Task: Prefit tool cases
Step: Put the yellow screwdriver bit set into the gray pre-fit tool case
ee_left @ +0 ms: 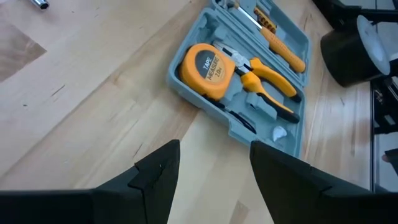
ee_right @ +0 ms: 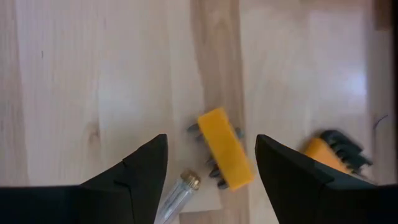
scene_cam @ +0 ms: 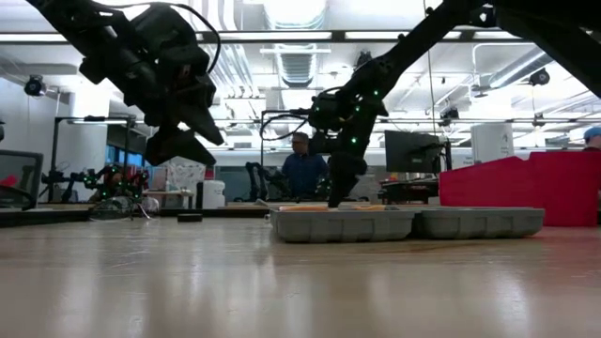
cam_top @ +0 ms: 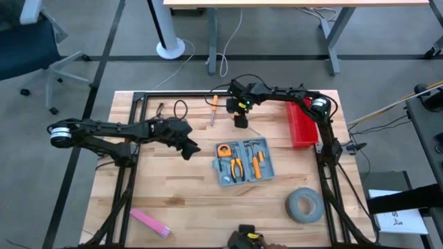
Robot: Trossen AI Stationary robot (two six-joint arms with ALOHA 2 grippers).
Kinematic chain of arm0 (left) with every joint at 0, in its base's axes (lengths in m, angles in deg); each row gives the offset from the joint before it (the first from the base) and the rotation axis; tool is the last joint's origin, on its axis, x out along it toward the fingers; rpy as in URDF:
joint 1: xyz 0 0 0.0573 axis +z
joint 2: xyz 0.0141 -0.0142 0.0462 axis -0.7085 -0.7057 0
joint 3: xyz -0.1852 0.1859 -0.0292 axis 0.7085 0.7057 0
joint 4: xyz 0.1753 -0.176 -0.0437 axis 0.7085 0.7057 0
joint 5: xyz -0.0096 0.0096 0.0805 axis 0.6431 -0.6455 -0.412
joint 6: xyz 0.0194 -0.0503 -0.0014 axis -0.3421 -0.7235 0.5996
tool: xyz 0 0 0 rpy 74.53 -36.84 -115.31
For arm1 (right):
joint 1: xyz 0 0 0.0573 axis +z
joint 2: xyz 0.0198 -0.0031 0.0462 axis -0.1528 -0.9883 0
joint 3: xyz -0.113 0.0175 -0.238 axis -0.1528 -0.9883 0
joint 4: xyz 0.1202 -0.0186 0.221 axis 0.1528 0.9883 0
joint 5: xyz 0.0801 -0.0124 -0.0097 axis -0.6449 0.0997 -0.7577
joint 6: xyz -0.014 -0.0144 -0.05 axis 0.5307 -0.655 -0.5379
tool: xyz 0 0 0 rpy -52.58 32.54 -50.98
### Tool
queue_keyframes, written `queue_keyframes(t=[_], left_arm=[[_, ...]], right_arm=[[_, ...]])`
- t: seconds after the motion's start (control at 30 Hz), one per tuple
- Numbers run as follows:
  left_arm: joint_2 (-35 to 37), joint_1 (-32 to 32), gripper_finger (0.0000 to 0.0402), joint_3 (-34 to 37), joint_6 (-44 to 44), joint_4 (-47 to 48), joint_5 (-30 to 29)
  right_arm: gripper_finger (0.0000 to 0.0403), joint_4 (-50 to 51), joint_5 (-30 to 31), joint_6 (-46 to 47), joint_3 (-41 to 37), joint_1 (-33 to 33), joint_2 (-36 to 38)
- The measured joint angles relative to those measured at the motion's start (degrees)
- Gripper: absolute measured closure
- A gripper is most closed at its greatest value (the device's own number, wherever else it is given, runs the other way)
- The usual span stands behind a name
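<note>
The blue-grey tool case (cam_top: 243,160) lies open on the wooden table, flat on its underside. It holds an orange tape measure (ee_left: 205,68), orange-handled pliers (ee_left: 270,84) and other orange tools. My left gripper (ee_left: 214,149) hovers open to the case's left (cam_top: 192,149), pointing at it. My right gripper (cam_top: 240,123) is open just beyond the case's far edge, pointing down. Between its fingers, on the table, lies a small orange bit holder (ee_right: 225,149), apart from both. A metal shaft tip (ee_right: 185,182) lies beside the holder.
A red bin (cam_top: 302,124) stands at the right, a grey tape roll (cam_top: 304,205) at the near right, a pink block (cam_top: 149,223) at the near left. An orange screwdriver (cam_top: 214,107) lies at the far side. A person (scene_cam: 302,169) sits beyond the table.
</note>
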Motion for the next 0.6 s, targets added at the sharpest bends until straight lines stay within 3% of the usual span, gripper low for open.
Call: queue_keyframes(t=[0.6], left_arm=[[0.0,-0.01,0.0198,0.0,0.15,-0.5,0.04]], right_arm=[[0.0189,0.14,-0.61,3.05,1.49,-1.5,-1.31]])
